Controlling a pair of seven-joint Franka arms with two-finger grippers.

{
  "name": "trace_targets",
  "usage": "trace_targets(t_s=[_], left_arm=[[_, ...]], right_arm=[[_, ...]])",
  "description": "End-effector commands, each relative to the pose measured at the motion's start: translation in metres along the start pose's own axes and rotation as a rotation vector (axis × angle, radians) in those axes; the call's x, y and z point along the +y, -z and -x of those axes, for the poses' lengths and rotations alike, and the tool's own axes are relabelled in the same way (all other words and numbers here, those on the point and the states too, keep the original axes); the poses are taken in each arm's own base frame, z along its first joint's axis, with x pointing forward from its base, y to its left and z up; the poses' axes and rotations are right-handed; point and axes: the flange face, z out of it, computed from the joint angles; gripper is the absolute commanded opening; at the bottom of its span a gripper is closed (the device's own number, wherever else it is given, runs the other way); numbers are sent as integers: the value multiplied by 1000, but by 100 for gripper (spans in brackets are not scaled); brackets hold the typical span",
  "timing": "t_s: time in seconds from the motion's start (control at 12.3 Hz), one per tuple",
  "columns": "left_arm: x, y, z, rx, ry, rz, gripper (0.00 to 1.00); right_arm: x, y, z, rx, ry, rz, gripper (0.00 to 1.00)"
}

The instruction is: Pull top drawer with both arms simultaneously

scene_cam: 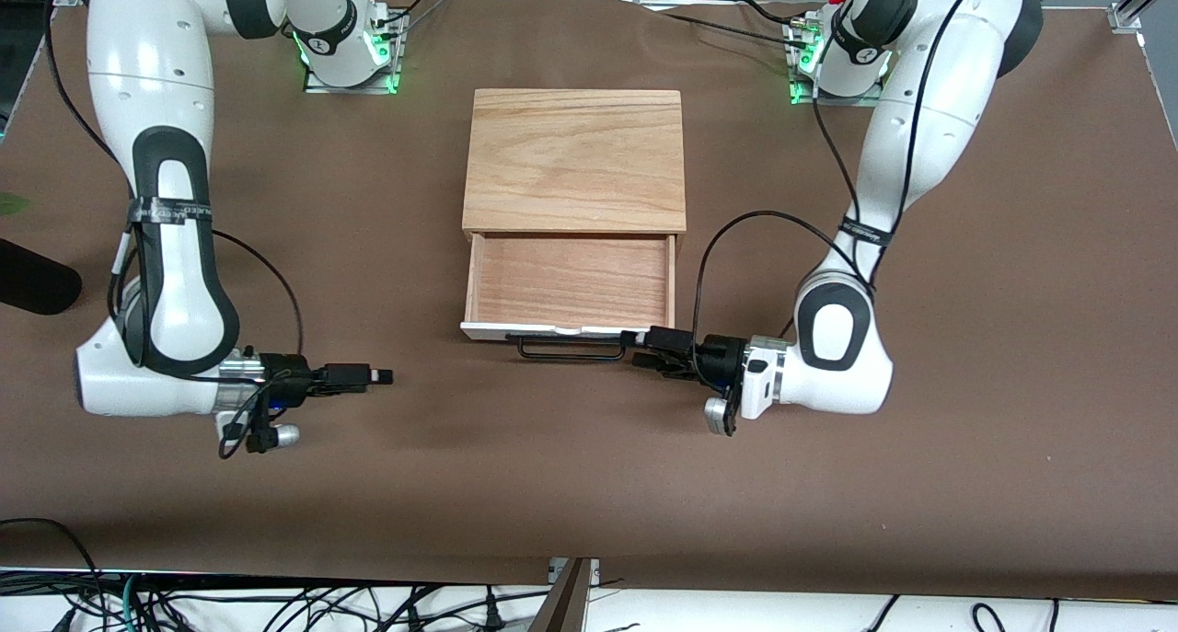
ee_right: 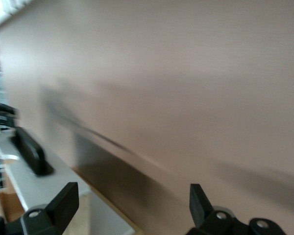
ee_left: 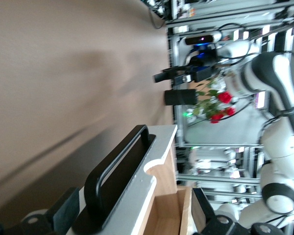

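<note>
The top drawer (scene_cam: 571,278) stands pulled out of the wooden box (scene_cam: 575,158), its light-wood tray empty. Its white front panel (scene_cam: 515,330) and black bar handle (scene_cam: 571,349) face the front camera. My left gripper (scene_cam: 644,340) is at the handle's end toward the left arm's side. In the left wrist view it (ee_left: 134,196) is open, the fingers (ee_left: 63,210) straddling the handle (ee_left: 117,181) and the panel (ee_left: 147,188). My right gripper (scene_cam: 382,375) is well above the bare table, apart from the drawer, and is open (ee_right: 133,191). The panel (ee_right: 44,183) and handle end (ee_right: 32,152) show in its view.
The brown table (scene_cam: 828,485) spreads around the box. The arm bases (scene_cam: 350,57) stand at the table edge farthest from the front camera. A black object (scene_cam: 37,287) lies at the right arm's end of the table. Cables hang off the edge nearest the camera.
</note>
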Motion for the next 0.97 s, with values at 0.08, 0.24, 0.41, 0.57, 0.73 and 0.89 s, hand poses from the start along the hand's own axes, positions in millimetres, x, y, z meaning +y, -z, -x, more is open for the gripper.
trace_targets(t_s=[0.08,0.24,0.41,0.57,0.73,0.89], left_arm=[[37,39,-5,-63,-39,-207,100],[66,74,-4,-112,-131,-389,100],[87,103,8,-213,-158,-503,100],[120,136,20,-289,-198,-686,100],[162,158,33,-297,-188,-898,100],[202,177,54,-283,-157,-1020,100]], right_arm=[[-1,36,8,-40,-57,260,100],[-18,71,16,-40,-72,409,100],[-42,101,28,-28,-72,509,100],[-56,135,43,-16,-70,524,100],[-58,157,52,-13,-49,612,100],[-50,188,70,4,-65,645,100]])
